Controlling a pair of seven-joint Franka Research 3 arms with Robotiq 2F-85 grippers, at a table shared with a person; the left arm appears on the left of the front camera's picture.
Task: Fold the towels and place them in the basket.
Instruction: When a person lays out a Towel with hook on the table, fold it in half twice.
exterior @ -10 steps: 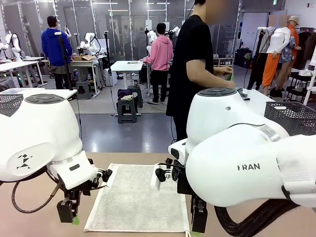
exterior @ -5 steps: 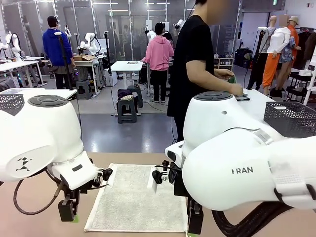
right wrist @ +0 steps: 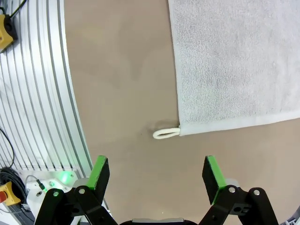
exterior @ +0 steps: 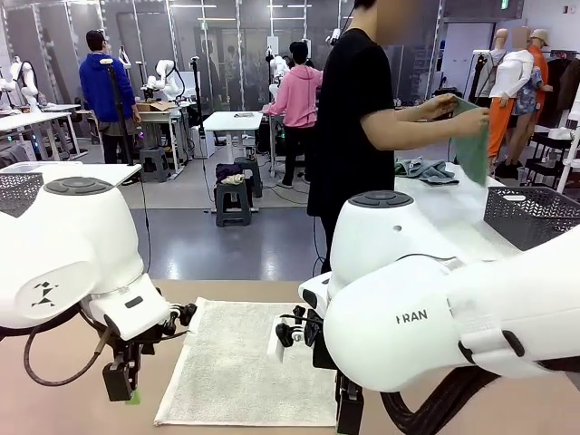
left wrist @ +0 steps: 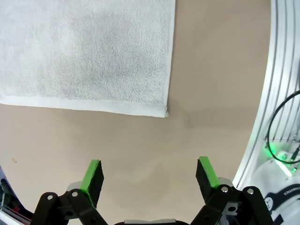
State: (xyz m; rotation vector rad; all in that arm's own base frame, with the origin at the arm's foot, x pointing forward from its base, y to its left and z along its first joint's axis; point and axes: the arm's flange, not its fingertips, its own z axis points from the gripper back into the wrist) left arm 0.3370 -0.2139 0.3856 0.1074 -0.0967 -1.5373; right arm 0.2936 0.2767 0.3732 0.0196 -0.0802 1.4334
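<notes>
Left claw spread wide, gripping nothing, pointed down at the brown worktop just beside the near left corner of the off-white towel. From the left wrist: green pads apart over bare worktop, towel corner a little beyond them, nearer one finger than the other, untouched. Right claw likewise agape and empty, down at the towel's near right corner, largely hidden behind its own arm in the front view. From the right wrist: fingers wide apart. Beyond the gap, a small white loop sticking out of the towel's corner onto the worktop. Towel itself off to one side, clear of both pads. Off-white towel spread flat, unfolded, in the middle of the worktop between the two claws. Ribbed metal edge of the worktop alongside in both wrist views.

Beyond the worktop, a person in a black shirt standing at a white table, hands raised, holding up a green towel hanging from them. Grey-blue heap of cloth on that table just beside the person. Dark grey mesh basket at the right end of the same table, well apart from the off-white towel; contents impossible to tell.
</notes>
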